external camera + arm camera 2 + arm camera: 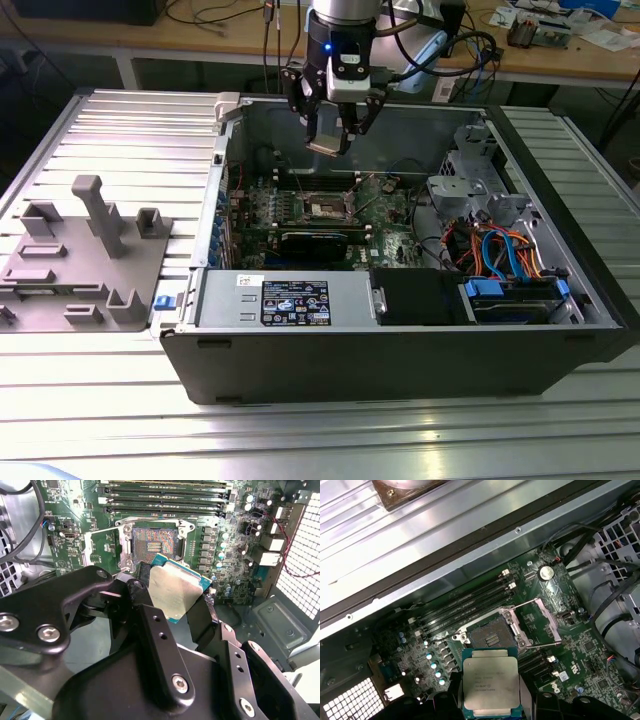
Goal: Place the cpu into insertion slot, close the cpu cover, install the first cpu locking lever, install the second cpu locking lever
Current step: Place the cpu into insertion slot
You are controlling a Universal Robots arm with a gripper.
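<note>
1. Gripper (330, 143): fingers pinch the cpu (175, 592) by opposite edges, silver face up in both wrist views.
2. The cpu hangs above the board, near the slot (152, 542) but apart from it, not yet seated.
3. The slot is bare and its contacts are exposed; the cover (88, 550) stands swung open beside it.
4. A lever (540, 645) appears unlatched. Judged progress: early, with seating, cover closing and both levers left.
5. The open case (400, 350) lies on a ribbed metal table (100, 130).
6. A grey fixture (90, 250) sits at the exterior view's left; a bench (560, 62) with cables runs behind.
</note>
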